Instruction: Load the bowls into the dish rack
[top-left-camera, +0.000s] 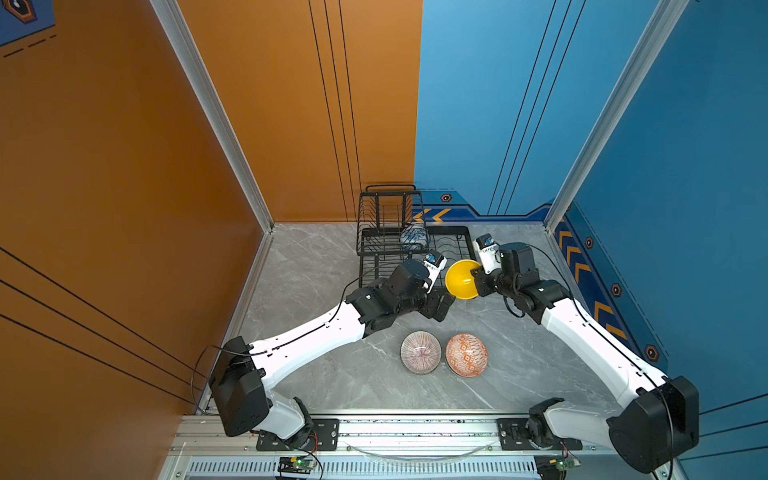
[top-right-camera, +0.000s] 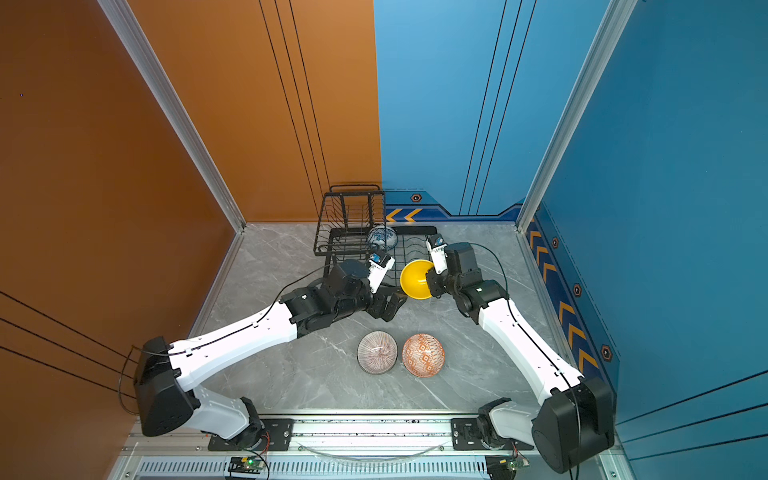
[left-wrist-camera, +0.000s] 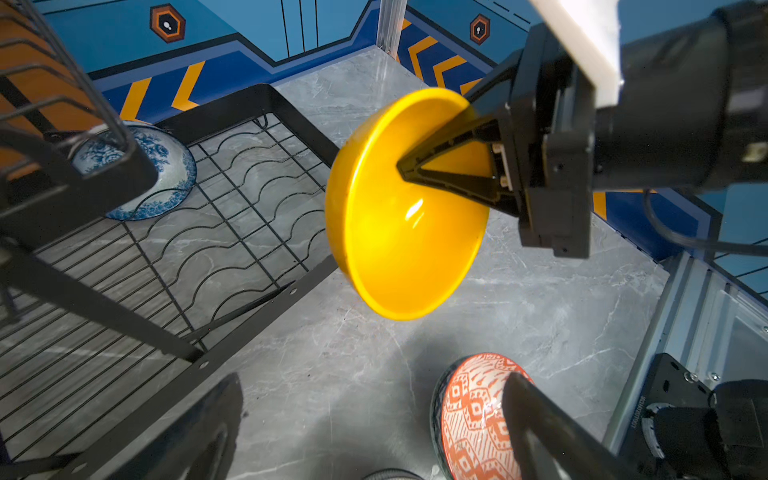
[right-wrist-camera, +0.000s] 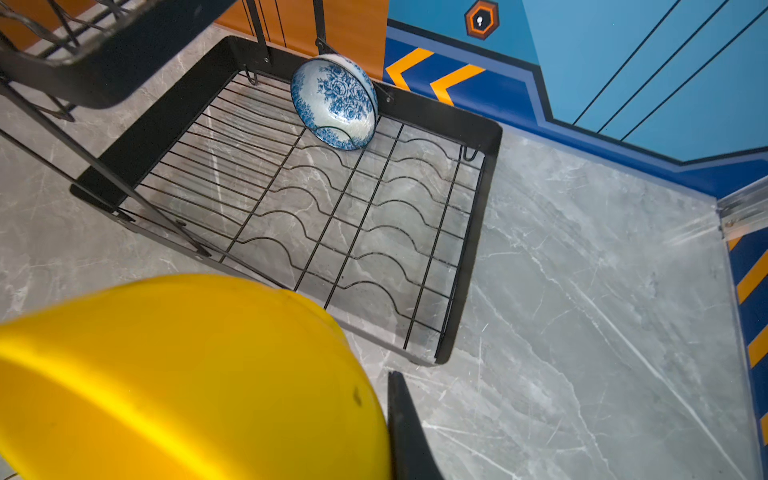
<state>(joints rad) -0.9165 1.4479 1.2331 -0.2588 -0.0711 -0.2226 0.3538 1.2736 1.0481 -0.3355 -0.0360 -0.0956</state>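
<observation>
Grey marble counter (top-left-camera: 316, 374). Black wire dish rack (right-wrist-camera: 153, 120) at back, against wall. Right pincer (top-left-camera: 473, 276) clamped on rim of yellow bowl (left-wrist-camera: 395, 232); bowl tilted on edge in air, beside rack's near corner. Left pincer (left-wrist-camera: 374, 432) spread wide, empty, near yellow bowl. Blue-white floral bowl (right-wrist-camera: 332, 99) on edge in rack's lower tier, far side. Pinkish striped bowl (top-left-camera: 420, 352), orange-white bowl (top-left-camera: 466, 354) upright on counter, side by side.

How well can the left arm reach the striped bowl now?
Probably yes: the left claw is open and empty, and the striped bowl sits uncovered nearby, with nothing between them.
</observation>
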